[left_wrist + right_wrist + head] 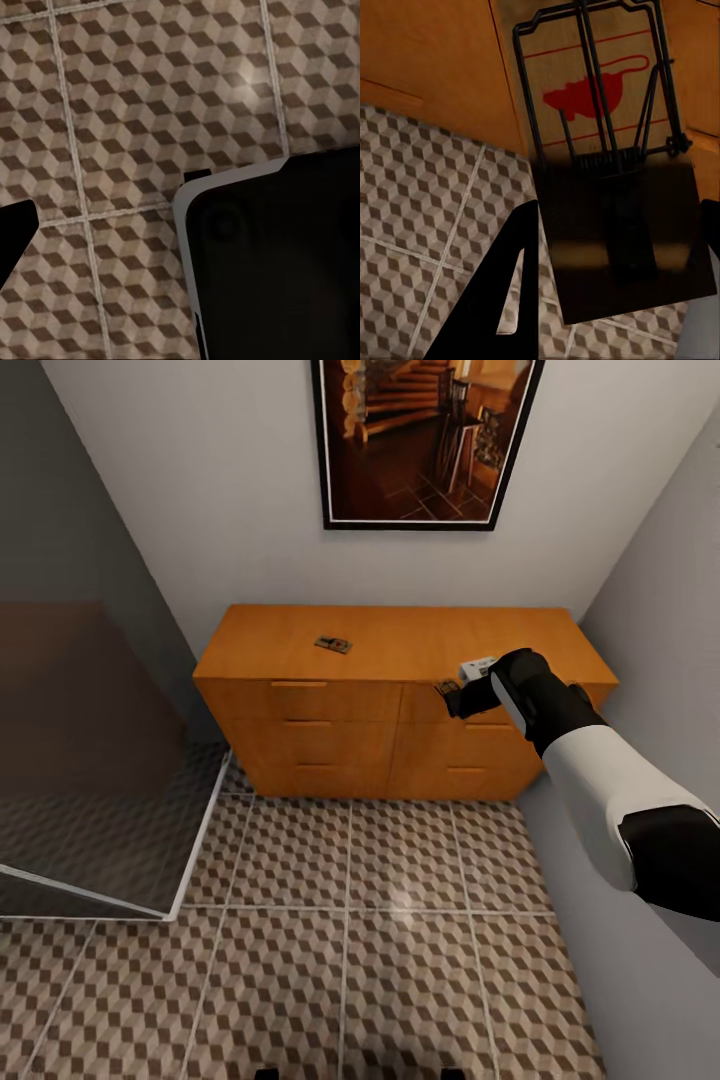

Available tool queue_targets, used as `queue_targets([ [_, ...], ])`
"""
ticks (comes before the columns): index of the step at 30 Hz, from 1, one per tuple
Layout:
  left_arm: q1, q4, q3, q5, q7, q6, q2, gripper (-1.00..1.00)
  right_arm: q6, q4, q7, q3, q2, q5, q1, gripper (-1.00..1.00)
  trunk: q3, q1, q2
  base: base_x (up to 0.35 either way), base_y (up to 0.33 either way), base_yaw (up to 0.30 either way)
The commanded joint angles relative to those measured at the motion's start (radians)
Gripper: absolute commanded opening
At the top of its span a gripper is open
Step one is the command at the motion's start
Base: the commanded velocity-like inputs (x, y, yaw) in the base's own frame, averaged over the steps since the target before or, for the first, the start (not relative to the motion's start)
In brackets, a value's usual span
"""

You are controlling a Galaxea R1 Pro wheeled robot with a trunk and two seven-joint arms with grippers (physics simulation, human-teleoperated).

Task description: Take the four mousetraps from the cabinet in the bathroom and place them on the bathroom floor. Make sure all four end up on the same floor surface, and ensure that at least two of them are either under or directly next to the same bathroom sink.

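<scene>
Right pincer: black, on the white-and-black right arm, reaching out over the front edge of the cabinet. Closed on one small flat brown wooden mousetrap with dark wire spring and a red mouse print. The trap is pinched by its near end, so the wire end sticks out beyond the fingertips, apparently held this way for carrying away from the cabinet.

Below the pincer: bathroom floor of large square tiles in a brown, beige and white cube pattern, the surface where the held trap is judged to be bound.

Behind and under the pincer: low wide orange-brown wooden cabinet with drawers and bar handles, its drawers shut.

Beyond the pincer, well to its left on the cabinet top: second small brown mousetrap with dark wire, lying flat, not yet taken.


Farthest: dark-framed picture on the pale wall.

Left pincer: cannot tell its state; its wrist view looks down at the tiles.
</scene>
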Motion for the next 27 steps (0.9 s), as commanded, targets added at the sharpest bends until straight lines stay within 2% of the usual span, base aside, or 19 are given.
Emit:
queue_targets([
  [1, -0.002, 0.004, -0.004, 0.0, 0.001, -0.006, 0.0, 1.0, 0.003, -0.001, 0.007, 0.005, -0.001, 0.006, -0.001, -1.0, -0.002, 0.0, -0.002, -0.333, 0.0, 0.0],
  [16, -0.002, 0.004, -0.004, 0.0, 0.001, -0.006, 0.0, 1.0, 0.002, 0.012, 0.01, 0.006, -0.001, 0.005, -0.001, -1.0, -0.002, 0.0, -0.002, -0.326, 0.0, 0.0],
  [22, -0.002, 0.004, -0.004, 0.0, 0.001, -0.006, 0.0, 1.0, -0.004, 0.044, 0.01, 0.006, -0.001, 0.004, 0.001, -1.0, -0.002, 0.0, -0.002, -0.117, 0.0, 0.0],
  [27, -0.002, 0.004, -0.004, 0.0, 0.001, -0.006, 0.001, 1.0, -0.088, 0.144, 0.01, 0.007, 0.0, 0.002, 0.002, -1.0, -0.002, 0.0, -0.002, -0.018, 0.0, 0.0],
])
